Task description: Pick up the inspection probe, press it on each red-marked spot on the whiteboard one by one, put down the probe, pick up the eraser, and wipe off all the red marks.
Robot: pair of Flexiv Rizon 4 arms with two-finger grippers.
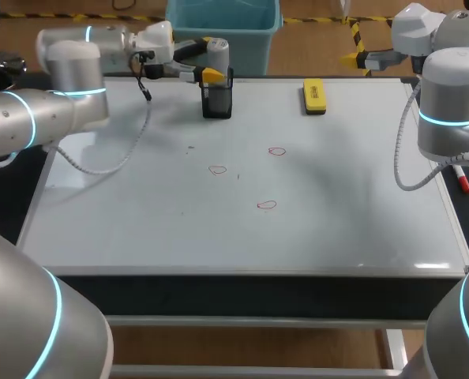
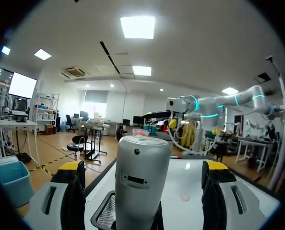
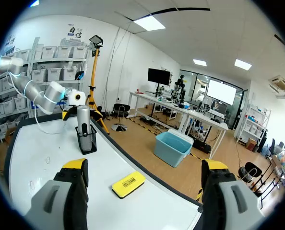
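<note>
From above, the left claw [image 1: 208,73] brackets the top of the inspection probe [image 1: 217,52], which stands upright in a black mesh holder [image 1: 217,104] at the far side of the whiteboard [image 1: 140,221] on the counter. Three red marks [image 1: 217,169] show unwiped mid-board, and the yellow eraser [image 1: 314,95] lies untouched near the far edge. The task looks barely begun: pickup, pressing, swap and wiping are all left.

In the left wrist view, the fingers [image 2: 70,191] stand apart on either side of the probe, gaps showing, not yet clamped. The holder contains only the probe.

In the right wrist view, the right claw [image 3: 145,167] is spread wide and holds nothing, with the eraser ahead of it.
</note>
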